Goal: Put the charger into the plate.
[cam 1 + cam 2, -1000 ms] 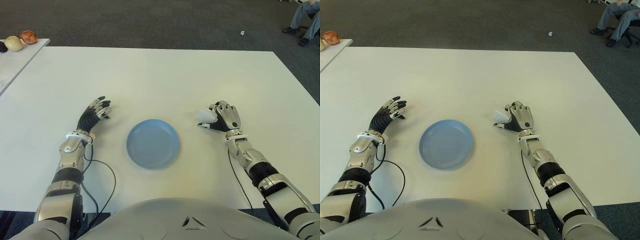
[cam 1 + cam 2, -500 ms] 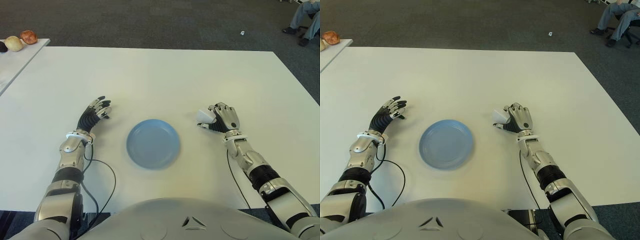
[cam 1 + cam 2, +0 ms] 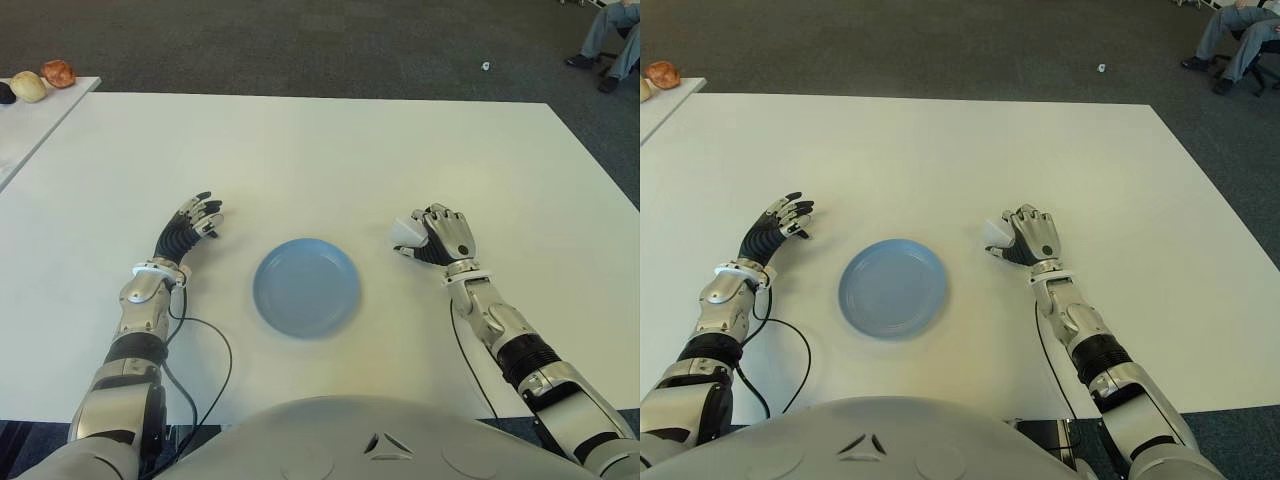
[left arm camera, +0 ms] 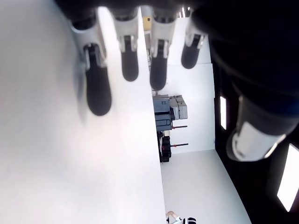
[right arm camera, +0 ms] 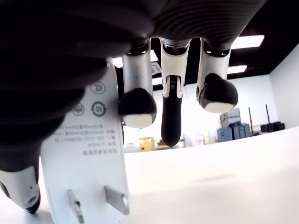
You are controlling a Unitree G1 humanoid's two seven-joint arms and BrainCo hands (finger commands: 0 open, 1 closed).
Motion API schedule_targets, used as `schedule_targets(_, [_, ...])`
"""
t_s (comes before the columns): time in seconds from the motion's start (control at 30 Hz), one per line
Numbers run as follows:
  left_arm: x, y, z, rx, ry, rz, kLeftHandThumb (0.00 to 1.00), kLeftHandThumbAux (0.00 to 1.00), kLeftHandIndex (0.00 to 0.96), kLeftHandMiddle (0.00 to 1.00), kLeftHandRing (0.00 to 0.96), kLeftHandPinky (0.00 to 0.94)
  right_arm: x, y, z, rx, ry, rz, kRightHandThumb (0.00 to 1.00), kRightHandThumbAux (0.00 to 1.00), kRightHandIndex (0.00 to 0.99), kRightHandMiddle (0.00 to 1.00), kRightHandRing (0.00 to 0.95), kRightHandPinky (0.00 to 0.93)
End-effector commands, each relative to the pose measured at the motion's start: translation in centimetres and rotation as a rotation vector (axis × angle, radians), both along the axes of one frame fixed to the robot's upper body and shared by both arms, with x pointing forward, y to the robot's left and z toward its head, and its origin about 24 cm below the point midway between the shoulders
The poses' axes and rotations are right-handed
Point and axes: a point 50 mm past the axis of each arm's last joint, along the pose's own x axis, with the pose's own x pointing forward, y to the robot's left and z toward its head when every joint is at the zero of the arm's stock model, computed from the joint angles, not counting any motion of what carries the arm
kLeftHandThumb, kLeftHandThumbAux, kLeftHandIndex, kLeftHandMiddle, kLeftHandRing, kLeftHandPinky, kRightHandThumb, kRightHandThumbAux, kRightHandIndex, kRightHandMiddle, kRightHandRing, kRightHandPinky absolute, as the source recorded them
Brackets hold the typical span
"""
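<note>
Far left, on a side table: a few round food items (image 3: 42,80), not part of the job. L hand (image 3: 192,225) shows on the white surface (image 3: 330,150), left of the plate, fingers stretched out and relaxed, holding nothing; wrist view confirms straight fingers w/ nothing between them. Idle.

Centre: blue plate (image 3: 306,287), nothing in it yet.

Right of the plate, apart from its rim: R hand (image 3: 440,237) w/ the white charger (image 3: 407,233) pinched at its plate-facing side. Wrist view shows the charger (image 5: 88,158) held between thumb and fingers, label side and two flat prongs visible, prongs pointing down toward the surface. Can't tell if it's lifted clear or touching.

Far right corner: a seated person's legs (image 3: 605,40) on the carpet.

Progress, judged: grasp looks done; carry over to the plate and release are left. Roughly a third in.
</note>
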Motion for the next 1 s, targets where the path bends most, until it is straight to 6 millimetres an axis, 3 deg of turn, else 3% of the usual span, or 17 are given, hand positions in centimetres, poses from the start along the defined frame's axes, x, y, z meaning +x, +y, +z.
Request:
schedule_targets(0.03, [-1.3, -0.2, -1.8, 0.007, 0.112, -0.001, 0.0, 0.64, 0.134, 0.215, 0.163, 0.073, -0.8, -0.2, -1.0, -0.038, 0.061, -0.013, 0.748, 0.709, 0.439, 0.925, 0.893, 0.874])
schedule_targets(1.0, [-1.2, -0.2, -1.8, 0.034, 0.127, -0.004, 0.0, 0.671, 0.115, 0.214, 0.166, 0.076, 0.0, 1.7, 0.6, 0.101, 0.179, -0.127, 0.749, 0.709, 0.44, 0.911, 0.882, 0.848])
